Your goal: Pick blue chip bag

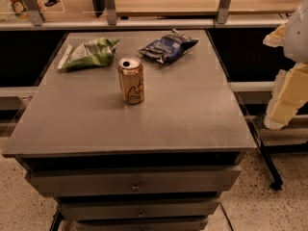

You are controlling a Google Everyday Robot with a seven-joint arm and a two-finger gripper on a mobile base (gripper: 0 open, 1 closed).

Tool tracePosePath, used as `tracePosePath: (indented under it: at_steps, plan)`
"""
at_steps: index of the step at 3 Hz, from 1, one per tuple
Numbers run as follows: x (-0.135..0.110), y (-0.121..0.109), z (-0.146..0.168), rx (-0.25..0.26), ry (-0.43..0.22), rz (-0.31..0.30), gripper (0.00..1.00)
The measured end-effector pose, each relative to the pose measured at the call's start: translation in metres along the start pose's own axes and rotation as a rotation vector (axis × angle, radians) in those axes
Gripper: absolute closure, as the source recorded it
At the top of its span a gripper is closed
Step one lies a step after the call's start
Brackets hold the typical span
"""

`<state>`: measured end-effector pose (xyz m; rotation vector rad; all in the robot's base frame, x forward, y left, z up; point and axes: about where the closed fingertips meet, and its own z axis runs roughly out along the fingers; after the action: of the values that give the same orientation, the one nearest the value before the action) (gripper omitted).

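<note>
The blue bag lies crumpled at the far side of the grey cabinet top, a little right of centre. The green bag is off to its left and the can stands upright nearer me, between the two. The gripper hangs beyond the cabinet's right edge, well apart from the blue bag, and it is open.

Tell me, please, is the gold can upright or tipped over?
Upright: the gold can stands on its base on the table, top facing up. The pincer hangs off the table's right side.
</note>
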<state>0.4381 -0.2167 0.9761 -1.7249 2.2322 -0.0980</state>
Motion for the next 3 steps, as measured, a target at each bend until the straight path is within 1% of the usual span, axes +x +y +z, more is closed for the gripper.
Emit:
tracePosePath:
  at_steps: [1,2,3]
  plan:
    - [0.0,0.0,0.0,0.002,-0.001,0.0,0.0]
    - [0.0,-0.008,0.003,-0.007,-0.037,0.034,0.0]
    - [-0.002,-0.019,0.009,-0.032,-0.106,0.092,0.0]
